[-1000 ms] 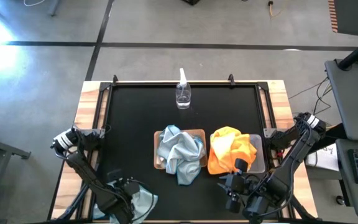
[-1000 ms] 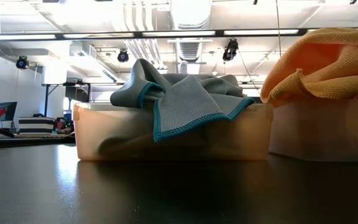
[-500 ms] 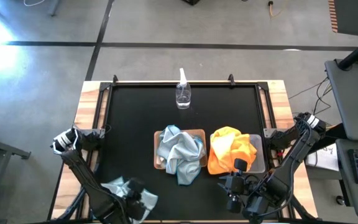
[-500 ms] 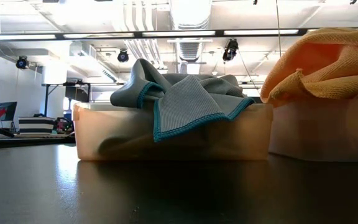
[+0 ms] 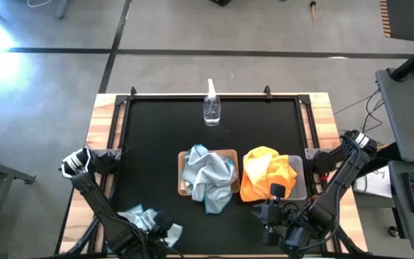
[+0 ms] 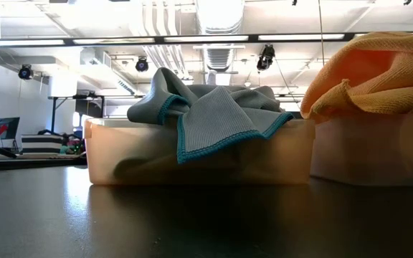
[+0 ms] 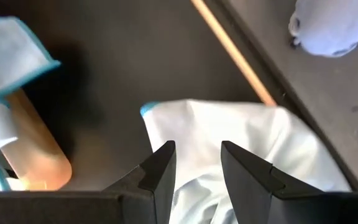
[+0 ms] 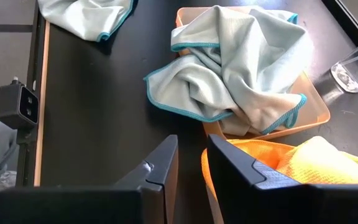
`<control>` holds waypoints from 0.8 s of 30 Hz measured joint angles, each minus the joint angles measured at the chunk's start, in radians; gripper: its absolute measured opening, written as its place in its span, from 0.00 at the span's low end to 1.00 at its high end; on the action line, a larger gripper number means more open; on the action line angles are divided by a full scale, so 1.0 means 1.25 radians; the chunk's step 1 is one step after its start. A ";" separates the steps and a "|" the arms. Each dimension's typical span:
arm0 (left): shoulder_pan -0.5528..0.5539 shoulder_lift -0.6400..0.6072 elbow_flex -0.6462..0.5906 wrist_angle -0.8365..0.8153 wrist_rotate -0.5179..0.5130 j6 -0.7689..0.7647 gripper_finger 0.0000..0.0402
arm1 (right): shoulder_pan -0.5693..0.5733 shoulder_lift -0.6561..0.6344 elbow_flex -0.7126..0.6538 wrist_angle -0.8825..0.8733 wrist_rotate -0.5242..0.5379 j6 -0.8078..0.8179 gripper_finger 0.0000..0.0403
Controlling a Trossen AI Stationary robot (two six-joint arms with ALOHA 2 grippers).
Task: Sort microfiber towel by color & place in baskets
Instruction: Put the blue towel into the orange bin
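Pale blue-grey microfiber towels [image 5: 208,176] fill the tan basket [image 5: 228,152], and one corner hangs over its near rim [image 6: 214,118]. An orange towel [image 5: 264,173] is heaped in the grey basket [image 5: 302,180] beside it. At the table's near left, my left gripper [image 5: 160,232] is shut on another pale blue towel [image 5: 136,216]. My right gripper [image 5: 264,214] hovers just in front of the grey basket. It is open by a narrow gap [image 8: 191,168] with nothing between its fingers. Neither gripper shows in the low view. My left gripper has bunched folds of the pale blue towel [image 7: 197,193] between its two fingers and comes at them steeply from above. The rest of the cloth fans out beyond the fingertips to a teal-hemmed corner [image 7: 146,112]. I cannot tell whether that part rests on the table.
A small clear spray bottle [image 5: 211,106] stands at the far middle of the black table. The table's wooden border [image 7: 235,53] runs close to the held towel. The left half of the mat [image 5: 149,144] lies bare between the left arm and the baskets.
My left gripper has moved right and down over the pale blue towel, turning as it went, near the table's near-left corner. The pale blue towel, which lay flat to the gripper's right, is now gathered into a bunch in about the same place. The baskets and their towels have stayed as they were.
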 joint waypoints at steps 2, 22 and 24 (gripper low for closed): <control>-0.001 0.000 -0.019 0.003 0.005 0.000 0.28 | 0.000 0.000 0.000 0.000 0.000 0.000 0.20; -0.016 0.000 -0.274 0.334 0.014 -0.121 0.28 | 0.000 0.000 0.000 0.000 0.000 -0.012 0.19; -0.017 0.000 -0.296 0.367 0.014 -0.130 0.28 | 0.000 0.000 0.000 0.000 0.000 -0.012 0.19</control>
